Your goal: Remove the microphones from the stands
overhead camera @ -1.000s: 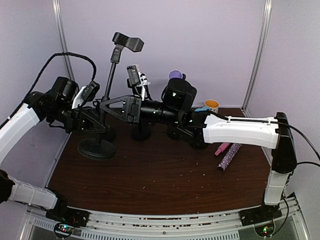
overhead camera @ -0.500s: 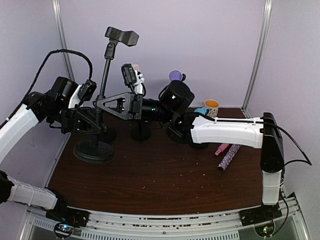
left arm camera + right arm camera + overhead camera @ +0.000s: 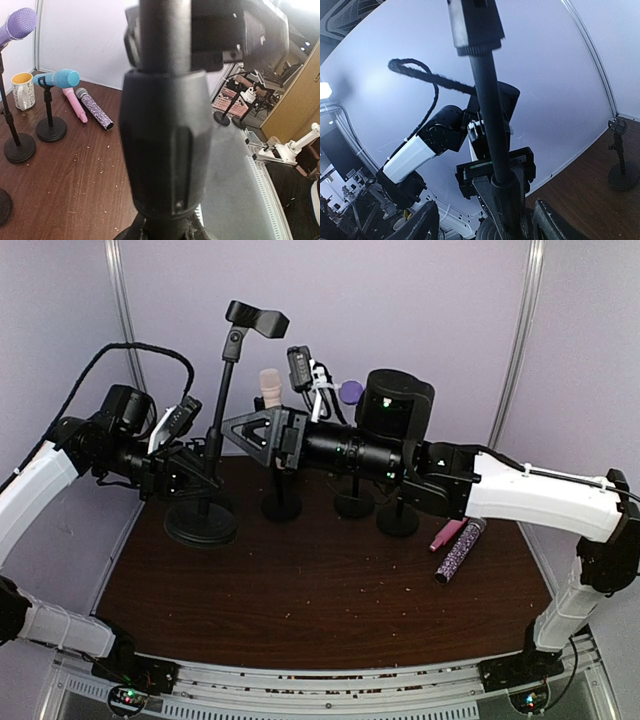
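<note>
L arm: glossy white plastic shell (image 3: pixel 32 492) w/ matte blk joints, and a thick blk braided cable (image 3: pixel 140 348) looping off it. R arm: long white forearm shell (image 3: pixel 535 500), thin blk wire (image 3: pixel 548 476) along top, fat blk cylindrical motor housing (image 3: pixel 398 400), blk tube w/ tiny green LEDs (image 3: pixel 345 449), blk triangular open-frame bracket (image 3: pixel 262 430). R gripper (image 3: pixel 487 204): matte blk fingers (image 3: pixel 422 225). Base boards w/ green + red LEDs (image 3: pixel 125 700).

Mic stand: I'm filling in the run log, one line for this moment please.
stand clip: empty | left jaws: shut on stand | right jaws: open, at pole
</note>
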You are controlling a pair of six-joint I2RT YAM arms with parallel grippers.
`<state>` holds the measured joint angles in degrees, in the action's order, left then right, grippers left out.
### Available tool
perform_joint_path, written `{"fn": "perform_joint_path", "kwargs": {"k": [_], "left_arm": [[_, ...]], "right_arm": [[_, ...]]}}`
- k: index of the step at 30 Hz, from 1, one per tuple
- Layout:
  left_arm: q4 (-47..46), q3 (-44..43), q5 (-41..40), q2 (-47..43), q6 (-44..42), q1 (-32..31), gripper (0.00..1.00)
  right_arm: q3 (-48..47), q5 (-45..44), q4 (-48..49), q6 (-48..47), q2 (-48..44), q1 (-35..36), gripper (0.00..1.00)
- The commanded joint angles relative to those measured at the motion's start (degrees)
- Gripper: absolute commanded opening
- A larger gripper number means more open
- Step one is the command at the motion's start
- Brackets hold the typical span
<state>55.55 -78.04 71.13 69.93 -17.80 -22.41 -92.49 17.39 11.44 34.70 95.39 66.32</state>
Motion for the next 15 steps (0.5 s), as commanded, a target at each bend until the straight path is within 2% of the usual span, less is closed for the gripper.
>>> {"fn": "perform_joint_path", "kwargs": {"k": [1, 10, 15], "left_arm": [[-2.63, -2.60, -1.01, 0.03, -1.45, 0.40, 0.00], [-2.73, -2.32, -2.19, -0.50, -1.31, 0.37, 0.00], [-2.73, -2.03, -2.48, -0.58, -1.71, 0.37, 0.00]], "right_arm": [[-0.91, -6.66, -4.75, -2.97, 1.33, 2.04, 0.64], [-9.46, -5.63, -7.43, -1.82, 7.61, 2.67, 0.49], [-12.27, -6.83, -8.61, -1.00, 9.94, 2.80, 0.36]]}}
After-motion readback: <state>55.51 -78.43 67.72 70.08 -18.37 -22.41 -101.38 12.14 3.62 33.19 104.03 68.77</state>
